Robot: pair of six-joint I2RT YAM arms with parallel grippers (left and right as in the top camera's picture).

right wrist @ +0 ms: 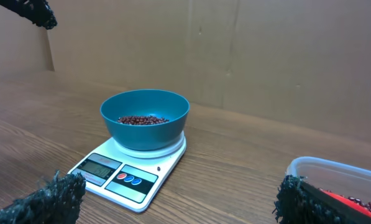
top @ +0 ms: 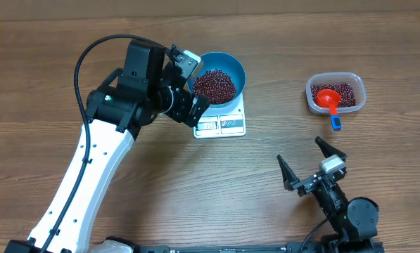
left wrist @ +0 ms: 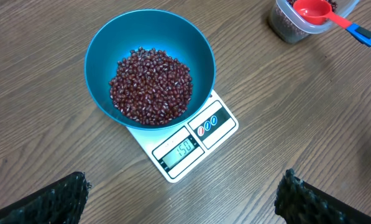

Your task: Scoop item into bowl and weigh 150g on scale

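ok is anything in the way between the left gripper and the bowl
Nothing visible. The left gripper is open and faces the bowl of beans on the scale, with only bare table and the scale's front edge between them. The tub and scoop sit off to one side.

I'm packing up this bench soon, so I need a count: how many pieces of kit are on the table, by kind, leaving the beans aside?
Containers: 2, the blue bowl and the clear tub
Scales: 1, the white scale
Scoops: 1, the red scoop
Total: 4
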